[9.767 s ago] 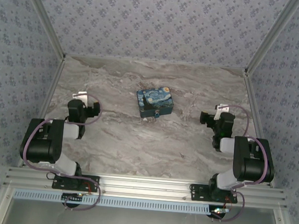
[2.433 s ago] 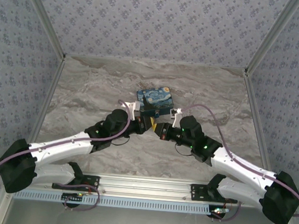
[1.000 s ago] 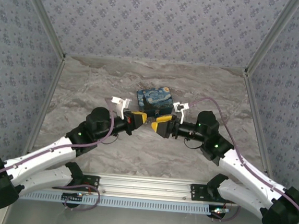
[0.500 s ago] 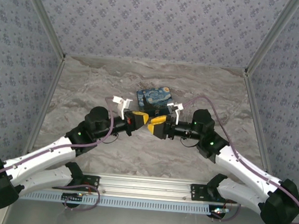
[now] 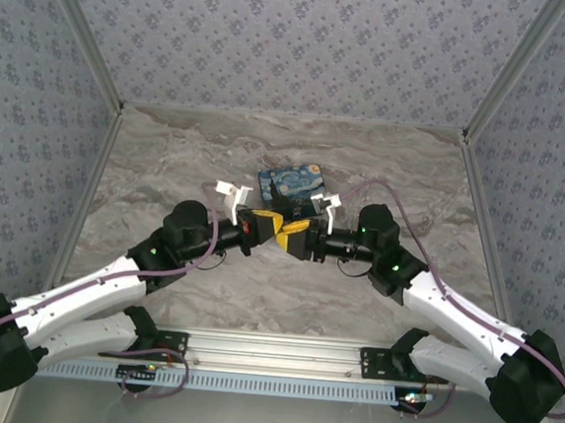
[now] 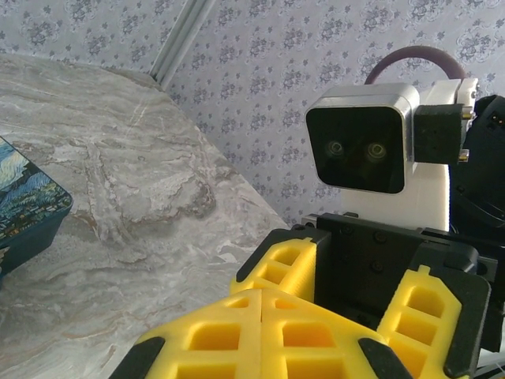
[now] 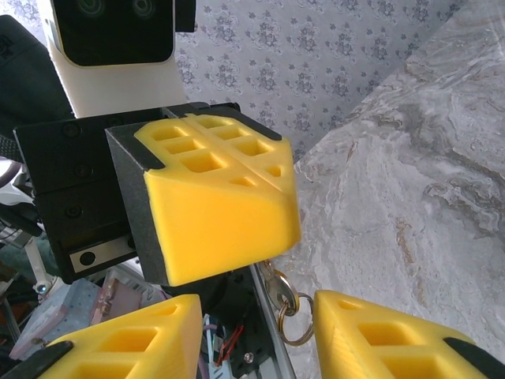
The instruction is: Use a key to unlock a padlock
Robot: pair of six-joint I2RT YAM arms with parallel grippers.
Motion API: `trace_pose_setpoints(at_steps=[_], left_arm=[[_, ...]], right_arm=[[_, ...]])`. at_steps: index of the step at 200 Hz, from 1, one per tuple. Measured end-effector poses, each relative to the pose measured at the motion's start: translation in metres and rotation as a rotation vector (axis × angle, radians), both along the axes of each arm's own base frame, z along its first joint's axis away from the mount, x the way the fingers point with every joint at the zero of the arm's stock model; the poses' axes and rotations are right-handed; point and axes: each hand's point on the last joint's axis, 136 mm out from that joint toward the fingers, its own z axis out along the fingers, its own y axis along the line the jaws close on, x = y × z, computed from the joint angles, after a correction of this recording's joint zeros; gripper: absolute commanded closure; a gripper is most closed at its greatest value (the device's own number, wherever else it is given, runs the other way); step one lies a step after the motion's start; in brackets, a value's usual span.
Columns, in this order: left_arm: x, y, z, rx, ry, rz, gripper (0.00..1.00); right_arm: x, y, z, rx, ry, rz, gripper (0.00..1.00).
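Note:
My left gripper (image 5: 269, 224) and right gripper (image 5: 288, 238) meet tip to tip just in front of the starry-night tin box (image 5: 290, 182). In the right wrist view the left gripper's yellow fingers (image 7: 221, 197) are pressed together on a small silvery key (image 7: 276, 290), which hangs below them with its ring (image 7: 290, 320). My right gripper (image 7: 256, 332) is open, one finger on each side of the key. In the left wrist view my left gripper (image 6: 260, 296) is shut, and the right gripper's spread fingers (image 6: 288, 264) face it. The padlock is hidden behind the grippers.
The box's corner (image 6: 24, 205) lies at the left of the left wrist view. Marble tabletop (image 5: 168, 162) spreads around the box. Patterned walls and aluminium frame posts (image 5: 87, 66) enclose the cell on three sides.
Both arms have reached from their rest poses to the middle. Over the last second my right gripper slid left until its open fingers flank the left gripper's tips.

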Motion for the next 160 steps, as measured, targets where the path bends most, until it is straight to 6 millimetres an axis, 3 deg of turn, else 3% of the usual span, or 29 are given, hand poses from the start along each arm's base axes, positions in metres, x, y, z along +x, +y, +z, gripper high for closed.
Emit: trace_pose_setpoints(at_steps=[160], left_arm=[[0.0027, -0.0022, -0.0009, 0.004, 0.007, -0.003, 1.00]], right_arm=[[0.0058, -0.0001, -0.0056, -0.022, -0.001, -0.019, 0.99]])
